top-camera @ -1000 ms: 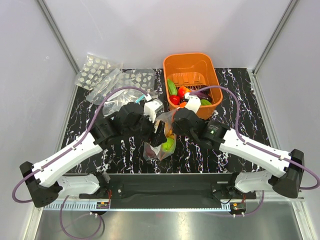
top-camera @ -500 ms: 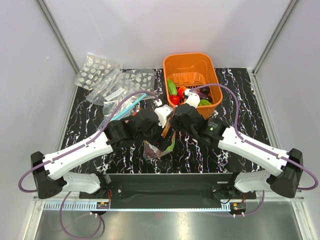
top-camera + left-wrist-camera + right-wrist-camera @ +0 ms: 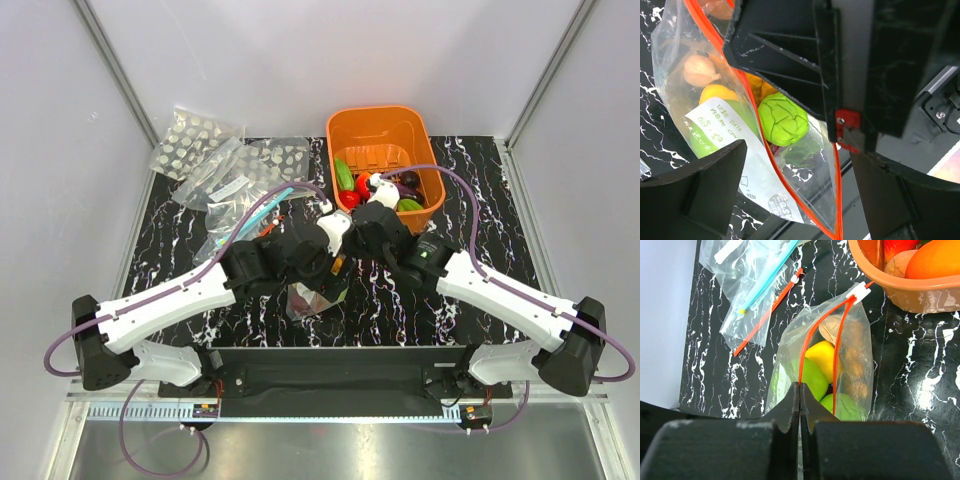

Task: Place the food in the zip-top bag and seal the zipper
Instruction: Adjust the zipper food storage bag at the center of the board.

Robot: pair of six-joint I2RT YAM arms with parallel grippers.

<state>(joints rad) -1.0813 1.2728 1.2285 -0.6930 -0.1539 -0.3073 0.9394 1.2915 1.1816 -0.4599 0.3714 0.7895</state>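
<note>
The clear zip-top bag [image 3: 308, 300] lies between both arms on the black marbled table. It holds food: a green apple [image 3: 782, 119], a yellow piece [image 3: 822, 352] and brown pieces. Its red-orange zipper [image 3: 837, 345] stands parted, with a white slider [image 3: 858, 291] at the far end. My right gripper [image 3: 800, 386] is shut on one zipper strip at the bag's near end; it also shows in the top view [image 3: 347, 258]. My left gripper [image 3: 800, 170] is open, its fingers on either side of the bag's mouth corner, close beside the right gripper [image 3: 325, 268].
The orange basket [image 3: 385, 118] with more toy fruit stands behind the grippers at the back right. Spotted bags [image 3: 195, 140] and a blue-strip bag [image 3: 765, 285] lie at the back left, along with another red-strip bag [image 3: 767, 315].
My left arm has moved only a little, keeping its open gripper over the bag's mouth next to the right gripper. The right gripper has kept its hold on the strip.
</note>
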